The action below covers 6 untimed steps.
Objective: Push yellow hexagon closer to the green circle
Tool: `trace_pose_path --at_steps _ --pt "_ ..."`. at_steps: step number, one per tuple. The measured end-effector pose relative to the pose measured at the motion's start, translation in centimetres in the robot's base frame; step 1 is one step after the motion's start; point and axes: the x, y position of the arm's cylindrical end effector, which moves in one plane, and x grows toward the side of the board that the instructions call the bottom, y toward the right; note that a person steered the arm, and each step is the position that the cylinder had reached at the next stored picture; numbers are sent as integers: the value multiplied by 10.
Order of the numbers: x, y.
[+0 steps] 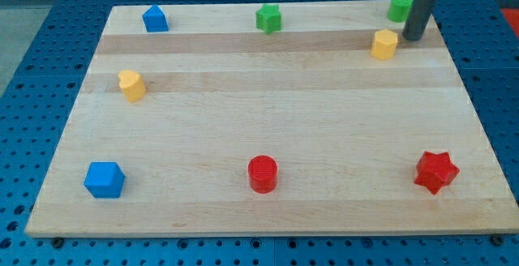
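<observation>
The wooden board (268,128) is taken as the landmark. My tip (413,37) is set down near its top right corner; no claw is fitted, so nothing is grasped. The yellow hexagon (385,45) is located just to the view's left of the tip. The green circle (400,8) is found just above the hexagon, beside the rod.

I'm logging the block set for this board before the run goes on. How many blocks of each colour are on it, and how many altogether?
Blue: 2, a blue block at the view's top left and a blue block at the bottom left
Green: 2, the green star and the green circle
Yellow: 2, the yellow hexagon and a yellow block
Red: 2, the red cylinder and the red star
Total: 8
</observation>
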Motion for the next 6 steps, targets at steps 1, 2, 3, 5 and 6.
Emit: trace_pose_path --at_steps 1,2,3,5,6 --pt "34 11" --pt "55 -21" --pt "58 -60" --pt "33 -65" --pt "20 -66"
